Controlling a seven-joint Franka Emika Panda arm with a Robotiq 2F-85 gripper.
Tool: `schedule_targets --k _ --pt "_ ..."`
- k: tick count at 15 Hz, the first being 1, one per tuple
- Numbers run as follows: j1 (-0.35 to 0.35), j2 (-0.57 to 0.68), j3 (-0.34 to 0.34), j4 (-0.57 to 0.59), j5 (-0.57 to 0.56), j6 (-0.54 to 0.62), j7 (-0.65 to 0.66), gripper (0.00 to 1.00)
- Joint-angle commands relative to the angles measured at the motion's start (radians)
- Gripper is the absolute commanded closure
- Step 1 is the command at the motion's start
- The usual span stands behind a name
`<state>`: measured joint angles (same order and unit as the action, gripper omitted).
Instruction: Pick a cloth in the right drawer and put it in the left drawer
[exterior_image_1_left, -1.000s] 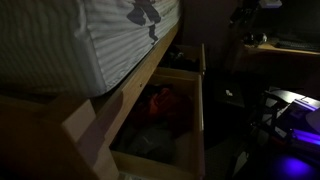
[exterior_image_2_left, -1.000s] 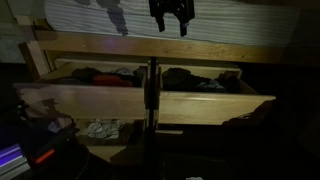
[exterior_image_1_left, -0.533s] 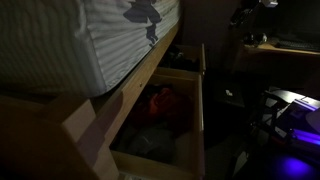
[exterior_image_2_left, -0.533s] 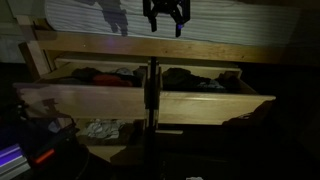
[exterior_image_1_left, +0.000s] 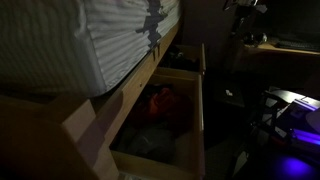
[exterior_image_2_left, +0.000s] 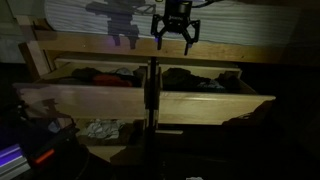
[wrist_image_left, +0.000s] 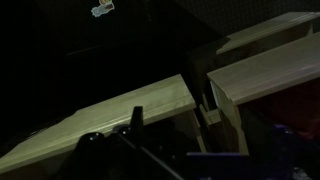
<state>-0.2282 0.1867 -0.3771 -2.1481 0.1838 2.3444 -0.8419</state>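
Observation:
Two open wooden drawers sit side by side under a bed in an exterior view. The right drawer (exterior_image_2_left: 213, 103) holds dark cloths (exterior_image_2_left: 192, 77). The left drawer (exterior_image_2_left: 85, 98) holds dark and reddish cloths (exterior_image_2_left: 100, 74). A red cloth (exterior_image_1_left: 160, 102) lies in a drawer in an exterior view. My gripper (exterior_image_2_left: 173, 42) hangs open and empty above the bed frame, over the inner end of the right drawer. The wrist view shows the pale drawer fronts (wrist_image_left: 110, 115) and a dark finger edge (wrist_image_left: 135, 122).
A striped mattress (exterior_image_1_left: 70, 40) lies over the drawers, with the gripper's shadow (exterior_image_2_left: 115, 22) on it. A dark gap lies between the drawers. A light cloth (exterior_image_2_left: 100, 128) lies lower down. A desk (exterior_image_1_left: 280, 48) and a purple-lit device (exterior_image_1_left: 295, 125) stand beside the bed.
My gripper has come down and a little to the right, toward the right drawer. Its shadow on the mattress has grown and shifted. The drawers and cloths have not moved.

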Motion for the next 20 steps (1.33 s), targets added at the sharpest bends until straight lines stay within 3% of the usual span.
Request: schedule_targets --k 1,2,3,4,9,13,17,18,20 --pt "-0.053 0.003 0.056 0.006 -0.018 0.000 0.013 0.00" --pt "-0.051 0.014 0.061 0.011 -0.018 0.019 0.040 0.00" --pt "-0.061 0.034 0.089 0.010 0.035 0.098 -0.001 0.00" --pt "-0.054 0.067 0.109 0.020 0.018 0.168 -0.009 0.00" --pt "-0.033 0.233 0.177 0.036 -0.200 0.488 0.039 0.00" --pt "-0.062 0.231 0.221 0.023 -0.231 0.457 0.097 0.00" --pt "-0.063 0.218 0.213 0.021 -0.233 0.464 0.114 0.00" --pt "-0.067 0.235 0.219 0.036 -0.219 0.487 0.142 0.00" --pt "-0.102 0.309 0.251 0.084 -0.196 0.652 0.156 0.00"
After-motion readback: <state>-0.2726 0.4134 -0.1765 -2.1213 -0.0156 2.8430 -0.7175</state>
